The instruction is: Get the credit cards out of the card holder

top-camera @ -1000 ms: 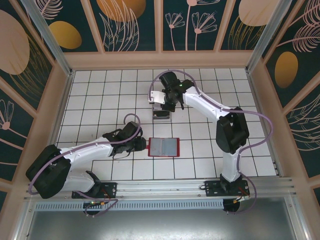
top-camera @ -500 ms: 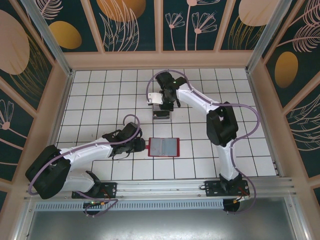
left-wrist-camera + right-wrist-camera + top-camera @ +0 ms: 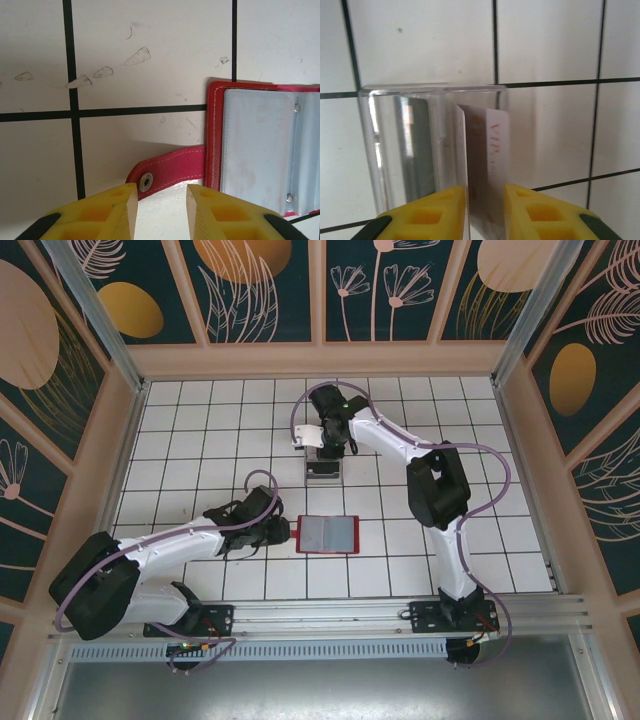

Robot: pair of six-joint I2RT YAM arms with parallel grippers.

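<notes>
Currently the card holder lies open mid-bench, long axis left-right. Its tab sits just ahead of the left end effector, jaws apart and empty, so the left arm is nearer. The right end effector is toward the far edge over the clear box, a credit card between its jaws; can't tell if it's clamped or loose.

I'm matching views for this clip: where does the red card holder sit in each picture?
Top external: card holder lies open at centre, just right of the left gripper.
Left wrist: card holder at the right edge, its tab reaching toward the fingers.
Right wrist: clear box and a card.
Shared landmark: the white table's black grid lines.
</notes>
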